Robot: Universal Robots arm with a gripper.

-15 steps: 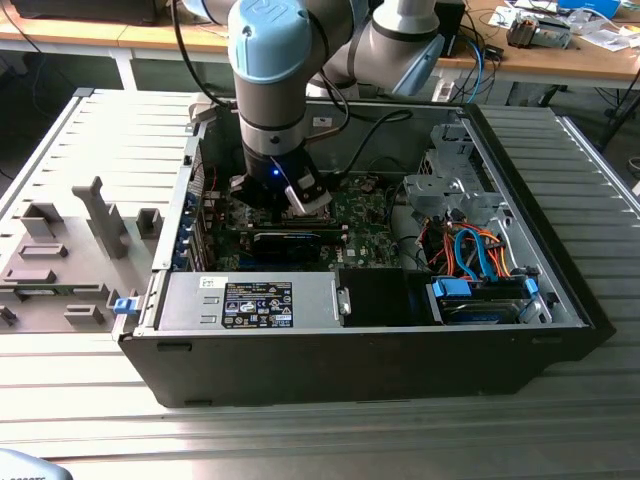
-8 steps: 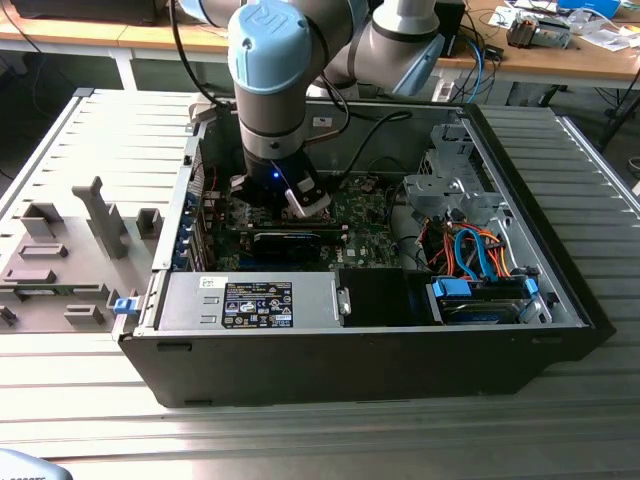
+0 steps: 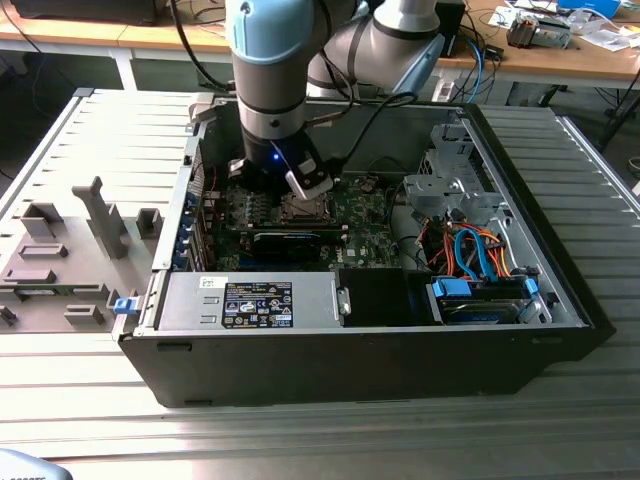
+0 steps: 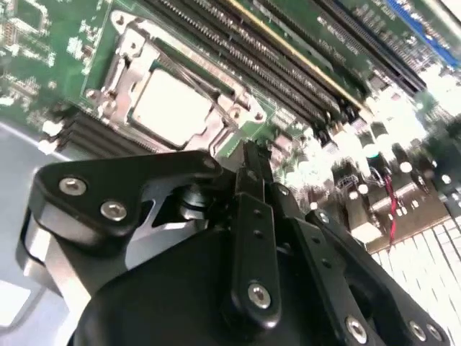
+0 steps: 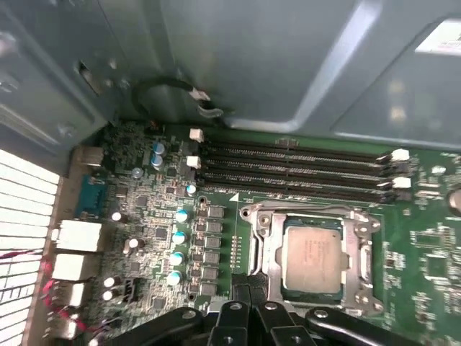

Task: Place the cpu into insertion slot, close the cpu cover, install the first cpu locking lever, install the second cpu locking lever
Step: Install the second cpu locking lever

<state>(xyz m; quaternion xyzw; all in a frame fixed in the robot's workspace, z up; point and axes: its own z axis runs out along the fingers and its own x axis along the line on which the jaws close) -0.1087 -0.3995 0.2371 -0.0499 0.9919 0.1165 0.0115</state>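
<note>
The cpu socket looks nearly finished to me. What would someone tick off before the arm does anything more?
1. The cpu sits in the insertion slot: ok.
2. The cpu lies flat, not tilted: ok in both wrist views.
3. The cpu cover is down, framing the cpu: ok.
4. Both locking levers latched: cannot tell.
5. End effector holds nothing: ok.
6. End effector near the slot's edge, fingers together: ok.

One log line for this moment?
cpu: seated in insertion slot | cpu cover: down | claw: at socket edge, empty
</note>
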